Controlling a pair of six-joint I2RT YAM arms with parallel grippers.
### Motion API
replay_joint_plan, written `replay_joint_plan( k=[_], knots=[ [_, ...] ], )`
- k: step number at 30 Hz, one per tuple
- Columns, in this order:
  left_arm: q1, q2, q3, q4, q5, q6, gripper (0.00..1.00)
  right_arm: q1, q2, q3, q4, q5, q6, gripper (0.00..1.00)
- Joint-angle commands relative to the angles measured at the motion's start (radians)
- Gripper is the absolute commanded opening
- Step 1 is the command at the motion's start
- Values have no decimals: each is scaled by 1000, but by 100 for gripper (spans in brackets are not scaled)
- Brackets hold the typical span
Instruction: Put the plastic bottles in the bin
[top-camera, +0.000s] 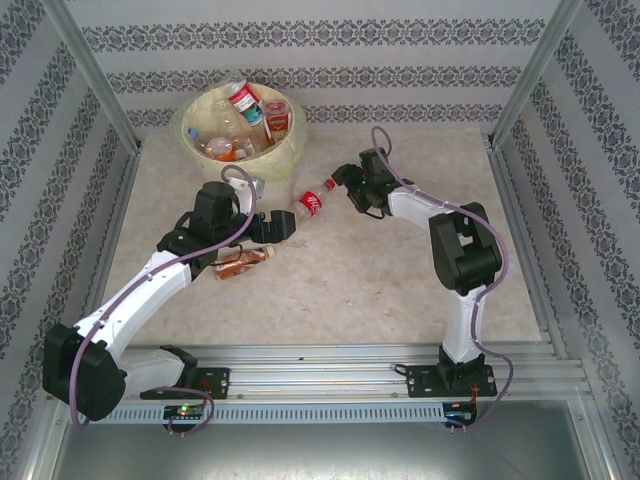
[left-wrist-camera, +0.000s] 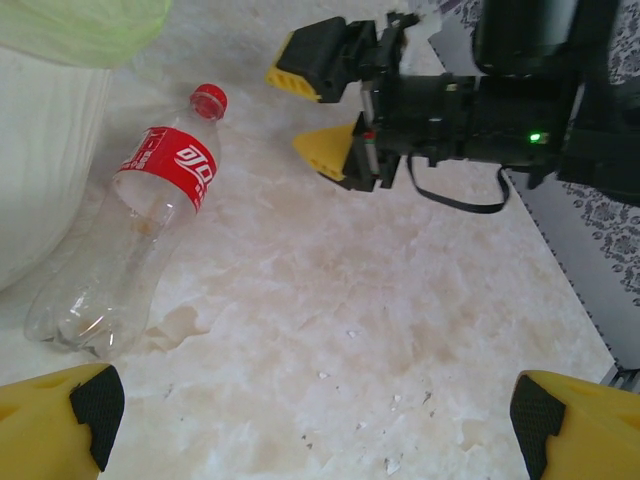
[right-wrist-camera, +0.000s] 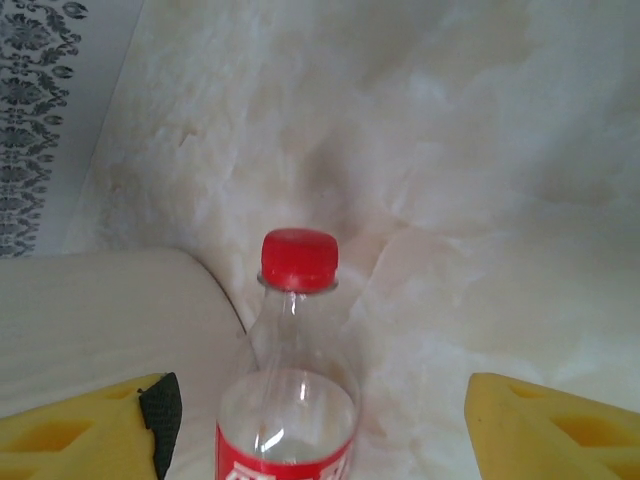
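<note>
Got the left fingers (left-wrist-camera: 315, 405) spread wide with nothing in them. Got the right fingers (right-wrist-camera: 320, 395) parted too, straddling the cap end of a red-label bottle (right-wrist-camera: 290, 330) lying on the desk (left-wrist-camera: 400, 330), gaps either side, so no grip. Can spot its base just ahead of the left fingers. Also spotting the bin (top-camera: 285, 150) just past the left fingers, loaded with bottles (top-camera: 245, 105), plus another bottle (top-camera: 240, 262) just behind them.
</note>
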Motion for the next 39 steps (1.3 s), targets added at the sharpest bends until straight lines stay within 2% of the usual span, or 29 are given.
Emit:
replay_joint_plan(
  k=[1, 14, 39],
  knots=[
    [-17, -22, -21, 94, 9, -37, 100, -2, 41, 58, 61, 30, 87, 73],
    [-23, -12, -34, 126, 15, -52, 100, 13, 198, 202, 66, -28, 148, 67],
    [-38, -3, -61, 161, 12, -76, 100, 35, 277, 249, 89, -66, 182, 54]
  ],
)
